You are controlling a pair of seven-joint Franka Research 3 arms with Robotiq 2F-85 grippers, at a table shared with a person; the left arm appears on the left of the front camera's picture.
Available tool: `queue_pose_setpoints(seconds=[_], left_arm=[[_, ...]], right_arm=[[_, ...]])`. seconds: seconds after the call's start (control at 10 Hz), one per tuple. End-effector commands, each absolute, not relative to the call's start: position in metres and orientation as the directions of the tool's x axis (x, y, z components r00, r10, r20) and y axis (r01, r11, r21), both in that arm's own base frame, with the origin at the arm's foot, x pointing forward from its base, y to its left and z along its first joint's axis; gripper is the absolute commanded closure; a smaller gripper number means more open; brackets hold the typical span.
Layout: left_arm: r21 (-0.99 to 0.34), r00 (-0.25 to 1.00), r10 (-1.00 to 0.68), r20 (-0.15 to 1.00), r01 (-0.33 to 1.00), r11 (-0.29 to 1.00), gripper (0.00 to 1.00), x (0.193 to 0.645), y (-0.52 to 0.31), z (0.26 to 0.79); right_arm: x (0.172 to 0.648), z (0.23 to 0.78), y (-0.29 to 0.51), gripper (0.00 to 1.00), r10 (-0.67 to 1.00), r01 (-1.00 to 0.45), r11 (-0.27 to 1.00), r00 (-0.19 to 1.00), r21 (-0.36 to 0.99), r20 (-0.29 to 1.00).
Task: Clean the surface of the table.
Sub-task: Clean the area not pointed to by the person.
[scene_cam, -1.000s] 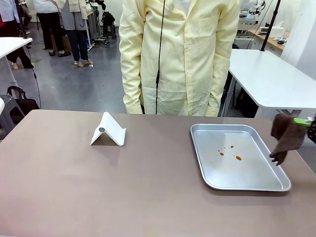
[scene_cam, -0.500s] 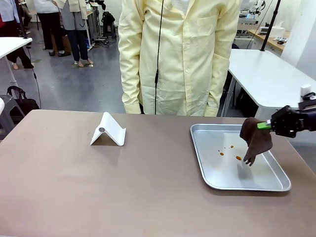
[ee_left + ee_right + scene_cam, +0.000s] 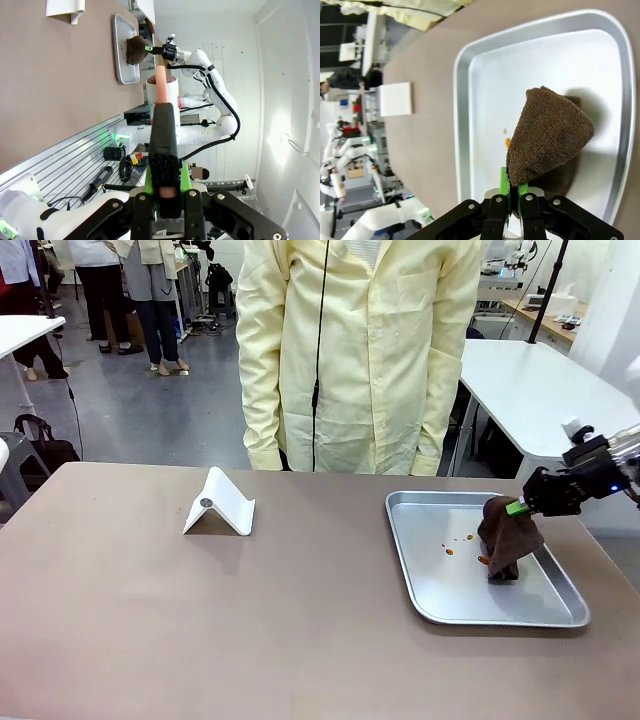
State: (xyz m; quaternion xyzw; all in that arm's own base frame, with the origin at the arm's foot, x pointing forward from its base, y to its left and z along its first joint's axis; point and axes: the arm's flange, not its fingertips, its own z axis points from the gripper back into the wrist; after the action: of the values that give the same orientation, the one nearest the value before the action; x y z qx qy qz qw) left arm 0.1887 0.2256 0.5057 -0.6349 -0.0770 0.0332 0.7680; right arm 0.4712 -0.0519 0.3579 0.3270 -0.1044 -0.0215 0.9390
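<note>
Front view: right claw [image 3: 515, 507], pinched shut on a cloth [image 3: 505, 542] touching the tray [image 3: 500, 621], may just smear its orange drops [image 3: 449, 551]. Left wrist view: left claw [image 3: 166, 178] clamps a black tool [image 3: 164, 125].

Bright, even overhead room light. Front view sharp; table [image 3: 200, 620] matte, evenly lit. Metal tray [image 3: 455, 600] shows a soft sheen; brown cloth [image 3: 550, 130] drops a diffuse shadow on it. Right wrist view: tray rim bowed by wide angle. Left wrist view: black tool [image 3: 162, 135] dark against washed-out white wall [image 3: 280, 100].
</note>
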Motion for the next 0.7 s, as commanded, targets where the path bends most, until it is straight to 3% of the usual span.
queue_pose_setpoints(seconds=[0.0,0.6], left_arm=[[-0.982,0.986,0.152,0.065,0.037,0.184,0.78,0.186,0.225,0.510],[-0.982,0.986,0.152,0.065,0.037,0.184,0.78,0.186,0.225,0.510]], right_arm=[[0.492,0.339,-0.046,0.93,-0.095,-0.036,0.778,0.980,0.627,0.174],[0.511,0.262,-0.027,0.93,-0.087,-0.017,0.703,0.990,0.711,0.110]])
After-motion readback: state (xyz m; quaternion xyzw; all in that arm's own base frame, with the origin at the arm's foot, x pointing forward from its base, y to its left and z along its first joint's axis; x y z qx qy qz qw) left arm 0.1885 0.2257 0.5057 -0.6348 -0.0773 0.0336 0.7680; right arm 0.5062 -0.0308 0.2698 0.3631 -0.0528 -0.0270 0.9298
